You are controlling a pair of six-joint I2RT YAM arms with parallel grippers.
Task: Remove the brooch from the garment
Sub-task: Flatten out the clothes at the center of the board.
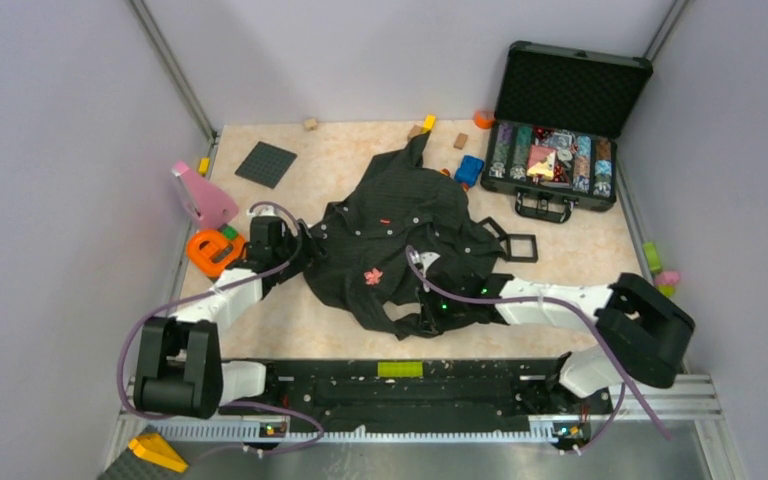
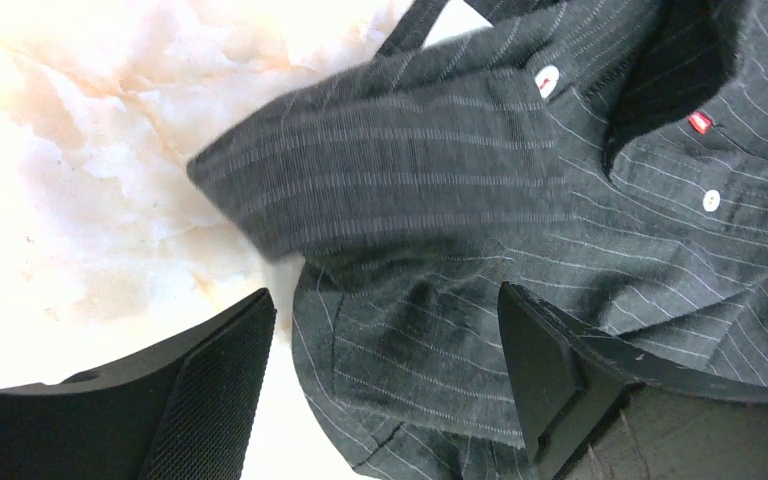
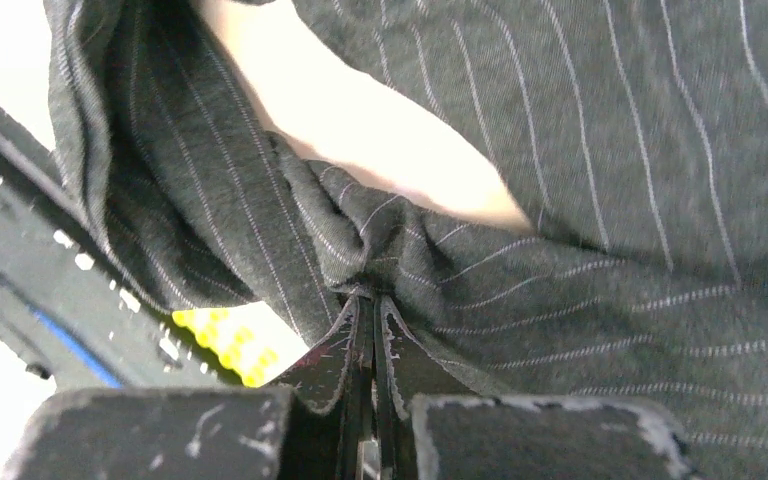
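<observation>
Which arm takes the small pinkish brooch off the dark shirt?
Probably left. The left pincer is open and empty over the edge of the dark pinstriped shirt; the right pincer is shut on a fold, moving it. The small pinkish brooch lies between them.

the garment [image 1: 400, 210], a near-black pinstriped shirt with small white buttons, lies spread out and rumpled. a bunched fold of its cloth is pinched tight between the right fingers [image 3: 325, 365]. another folded part lies ungripped between the wide-apart left fingers [image 2: 215, 390]. the brooch [image 1: 372, 276], tiny and pinkish from above, sits on the shirt between the two sets of fingers.
</observation>
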